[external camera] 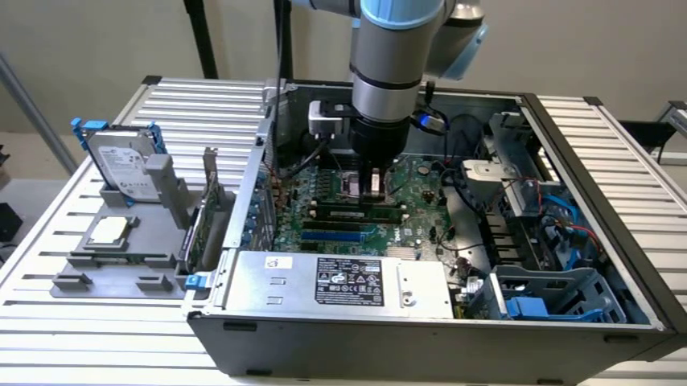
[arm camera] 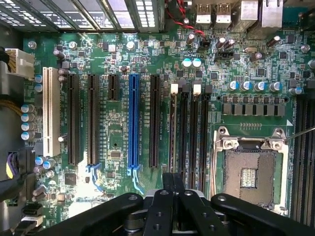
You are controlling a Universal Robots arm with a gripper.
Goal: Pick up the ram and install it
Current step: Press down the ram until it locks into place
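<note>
Computer case (external camera: 429, 346), lid off, front wall nearest the exterior camera, its lower edge just above the bottom of the frame. Robot arm (external camera: 397, 48), upper part cut off, reaching straight down into the case and hiding part of the board behind it. Power supply (external camera: 343, 281), grey box with a label, along the front wall. Motherboard (arm camera: 118, 137), green, its edges cut off in the wrist view. Grey holder (external camera: 108, 265) outside the case on the exterior view's left, carrying a hard drive (external camera: 118, 165) with blue rails, upright. Ram (external camera: 349, 214): long, narrow green stick with dark chips, standing in a memory slot mid-board, the end nearer the arm hidden beneath the gripper. Gripper (external camera: 372, 193) (arm camera: 173, 179): black fingers (arm camera: 162, 206) pressed together, holding nothing, directly above the ram; contact with it cannot be made out.
</note>
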